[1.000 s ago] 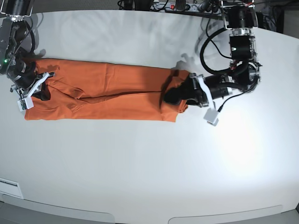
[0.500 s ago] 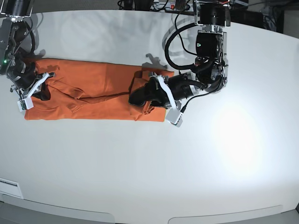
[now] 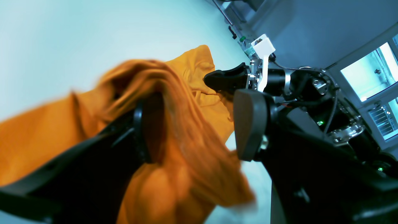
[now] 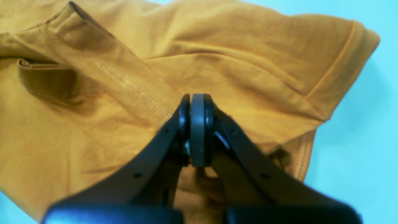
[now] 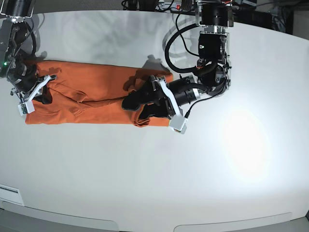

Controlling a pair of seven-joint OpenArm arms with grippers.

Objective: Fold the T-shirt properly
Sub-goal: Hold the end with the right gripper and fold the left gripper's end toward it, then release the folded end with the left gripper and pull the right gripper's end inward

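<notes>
Left gripper agape, T-shirt hem blurred, draped over one finger

A white table with a rounded edge fills most of the base view, and a bright glare patch lies on its right part. Soft shadows fall across the far side of the tabletop. Past the far edge, dark cables and a power strip sit against a dark background. In the left wrist view a bright window shows at the right, set in a grey wall.
</notes>
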